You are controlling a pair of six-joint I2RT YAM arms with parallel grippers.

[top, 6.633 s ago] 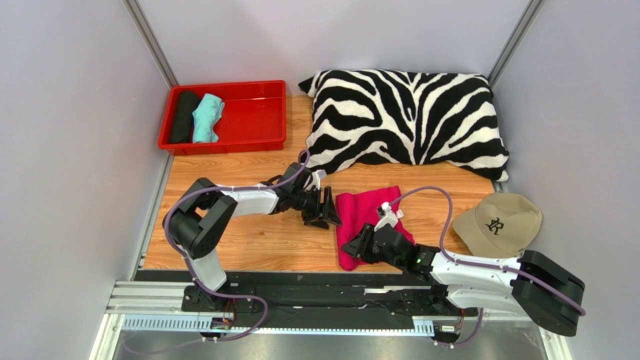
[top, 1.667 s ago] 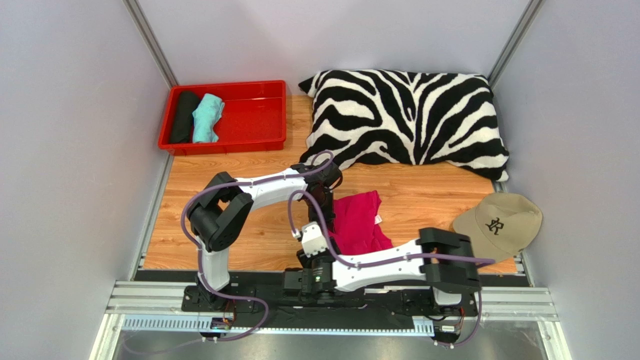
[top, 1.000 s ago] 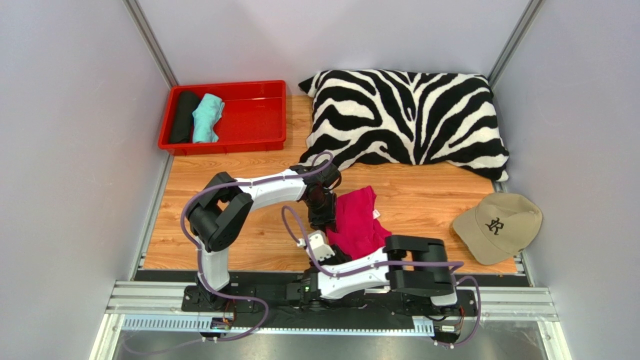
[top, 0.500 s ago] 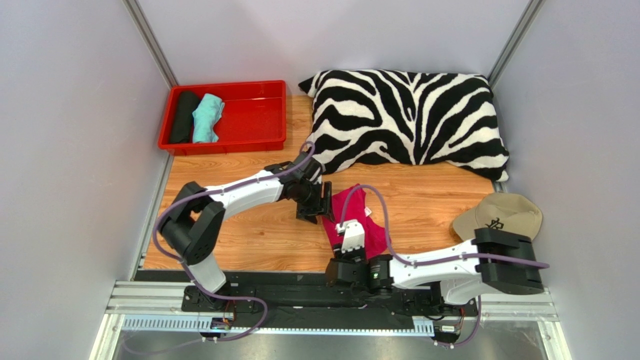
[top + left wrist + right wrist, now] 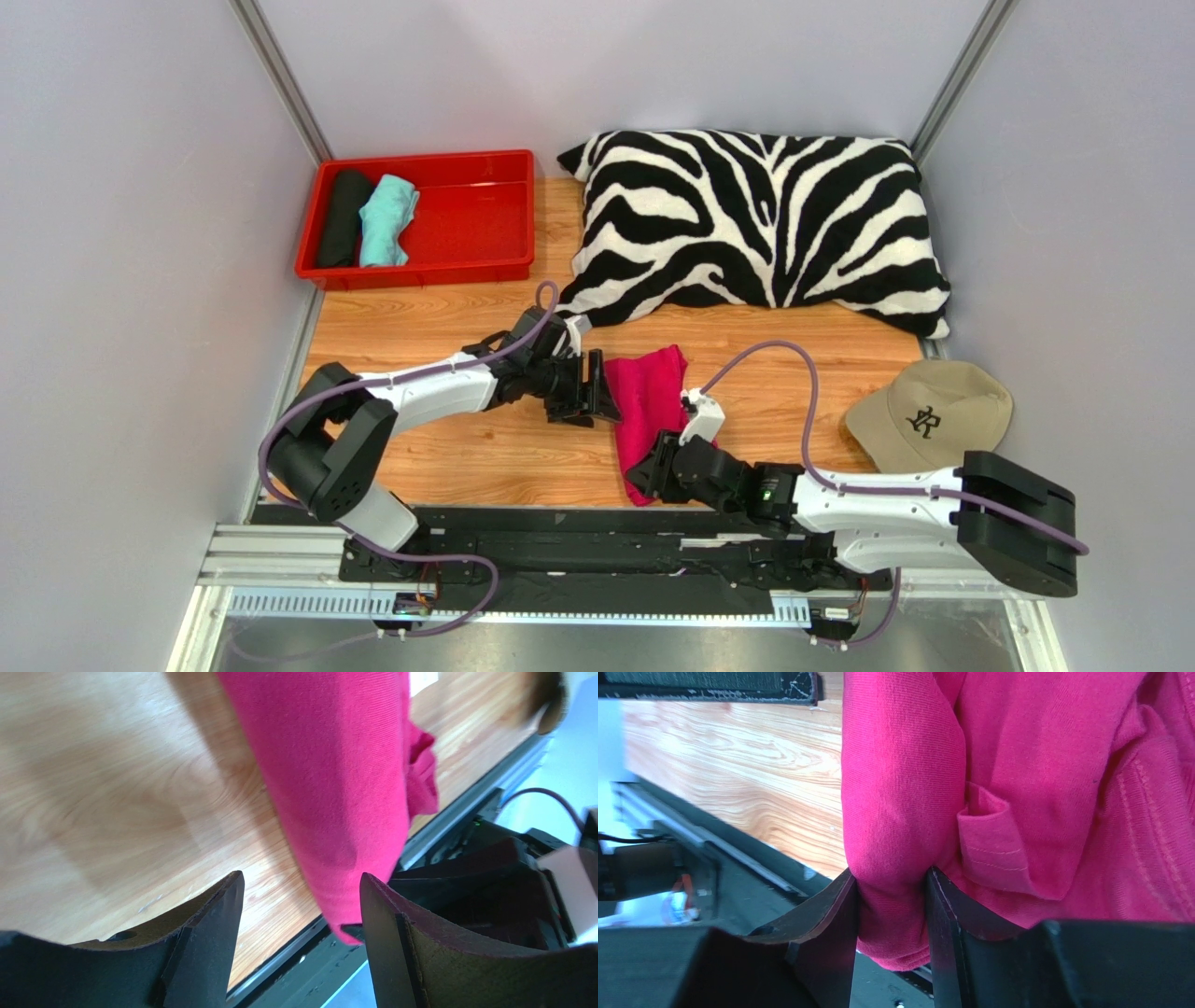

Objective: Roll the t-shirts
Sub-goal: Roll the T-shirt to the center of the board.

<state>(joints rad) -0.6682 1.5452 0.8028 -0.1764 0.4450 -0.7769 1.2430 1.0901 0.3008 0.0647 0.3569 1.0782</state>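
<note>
Pink t-shirt point(image 5: 648, 396): the piece in work. Lies as a long narrow strip on the tabletop point(image 5: 421, 455) btw. the two arms, far end near the pillow, near end at the tabletop's front edge.

Zebra pillow point(image 5: 758, 210) across the back; can't tell if touching the shirt. Red tray point(image 5: 477, 210) back left, well apart from the shirt, w/ two done rolls side by side: black roll point(image 5: 341, 217) and mint-green roll point(image 5: 387, 220). Beige cap point(image 5: 933, 417) at right, apart from the shirt, not part of the job.

Right fingers point(image 5: 650, 473): pinched tight on a thick roll at the shirt's near end; in the wrist view, cloth bulges out btw. them. Left fingers point(image 5: 595, 398): spread wide, nothing held, just beside the shirt's left edge about halfway along. Small white patch point(image 5: 423, 682) at the far end in the left wrist view, prob. the neck tag.

Step, as judged: roll already under way, a thick tube along the left edge w/ loose cloth still to its right. Third shirt of three, so approx. two-thirds through.

Next move calls for:
- rolling the left-edge tube on sideways, to the right over the remaining cloth
- keeping the turn tight and the edges square
- bringing the left fingers in to pin or guide the left edge, else soft cotton likely to skew or spring open
- then moving the roll to the tray w/ the others
</note>
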